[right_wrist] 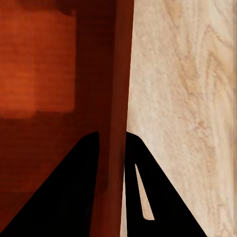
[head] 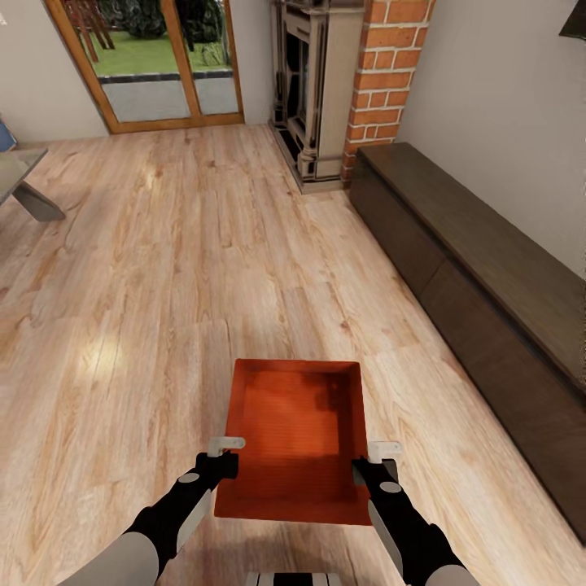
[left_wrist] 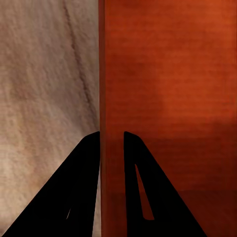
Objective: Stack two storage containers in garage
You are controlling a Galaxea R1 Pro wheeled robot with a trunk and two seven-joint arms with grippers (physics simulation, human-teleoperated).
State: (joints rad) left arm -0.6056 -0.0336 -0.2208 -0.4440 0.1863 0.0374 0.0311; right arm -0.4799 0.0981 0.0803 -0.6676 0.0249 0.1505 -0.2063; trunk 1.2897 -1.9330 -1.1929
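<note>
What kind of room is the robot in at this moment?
Most likely a living room in a home. It has a light wood-plank floor, a brick fireplace and a long dark low cabinet along the wall. A glass door opens onto a garden.

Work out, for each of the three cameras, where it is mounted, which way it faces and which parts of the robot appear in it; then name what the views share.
Head view: on the head, looking forward and down over the wood floor, fireplace and dark cabinet; both forearms show.
Left wrist view: on the left arm, looking along the left claw, which pinches the storage container wall.
Right wrist view: on the right arm, looking along the right claw, which pinches the opposite wall.
Shared: all three show the orange container and plank floor.
</note>
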